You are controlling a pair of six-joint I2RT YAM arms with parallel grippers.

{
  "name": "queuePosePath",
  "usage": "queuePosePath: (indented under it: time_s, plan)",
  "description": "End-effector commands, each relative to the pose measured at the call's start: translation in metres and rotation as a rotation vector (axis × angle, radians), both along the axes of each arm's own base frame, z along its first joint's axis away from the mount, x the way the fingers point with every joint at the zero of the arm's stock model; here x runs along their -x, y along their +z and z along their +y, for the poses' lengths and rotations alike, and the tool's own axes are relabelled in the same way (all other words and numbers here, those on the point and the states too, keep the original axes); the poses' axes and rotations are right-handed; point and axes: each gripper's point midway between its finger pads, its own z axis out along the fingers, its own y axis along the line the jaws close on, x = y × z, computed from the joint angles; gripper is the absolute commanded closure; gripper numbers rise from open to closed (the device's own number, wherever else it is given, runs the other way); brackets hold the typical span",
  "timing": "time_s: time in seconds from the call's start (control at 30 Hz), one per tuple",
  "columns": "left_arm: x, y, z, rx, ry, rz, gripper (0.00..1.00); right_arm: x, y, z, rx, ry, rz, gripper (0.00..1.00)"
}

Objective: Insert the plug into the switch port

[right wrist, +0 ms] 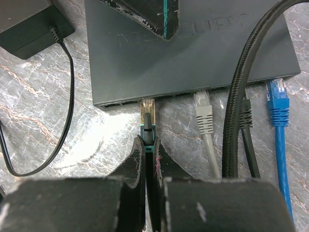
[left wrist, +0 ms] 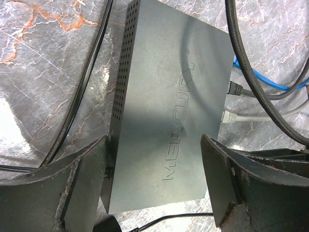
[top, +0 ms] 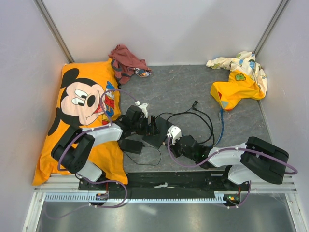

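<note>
The plug point(right wrist: 147, 110) sat with its tip at a switch port point(right wrist: 147, 100) on the near edge of the flat black switch point(right wrist: 193, 58), which lay on the marbled counter point(right wrist: 96, 140). The right end effector point(right wrist: 147, 145) was clamped tight on the plug. The left end effector point(left wrist: 155, 145) hung over the switch, jaws spread wide.
</note>
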Motion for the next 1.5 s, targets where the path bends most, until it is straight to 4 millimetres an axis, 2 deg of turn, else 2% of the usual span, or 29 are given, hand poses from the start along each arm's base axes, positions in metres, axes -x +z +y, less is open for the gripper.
queuePosePath:
  time_s: [0.0,0.2,0.4,0.6,0.8,0.97,1.17,1.47]
  plan:
    - [0.016,0.009,-0.018,0.075,-0.048,0.043,0.18,-0.025,0.057,0.021,-0.17,-0.059,-0.149,1.0]
    - [0.018,0.009,-0.019,0.072,-0.056,0.051,0.18,-0.028,0.062,0.02,-0.201,-0.071,-0.187,1.0]
    - [0.021,0.01,-0.025,0.085,-0.075,0.062,0.19,-0.025,0.059,0.031,-0.219,-0.029,-0.182,1.0]
    - [0.027,0.008,-0.029,0.088,-0.094,0.079,0.19,-0.031,0.048,0.039,-0.152,-0.017,-0.172,1.0]
    - [0.035,0.009,-0.039,0.101,-0.114,0.087,0.2,-0.035,0.059,0.046,-0.199,-0.036,-0.172,1.0]
    - [0.043,0.009,-0.048,0.113,-0.132,0.098,0.2,-0.043,0.079,0.053,-0.218,-0.057,-0.195,1.0]
    - [0.052,0.014,-0.062,0.163,-0.131,0.102,0.2,-0.059,0.084,0.049,-0.25,-0.176,-0.198,1.0]
    - [0.067,0.019,-0.078,0.239,-0.141,0.131,0.21,-0.075,0.104,0.053,-0.274,-0.219,-0.273,1.0]
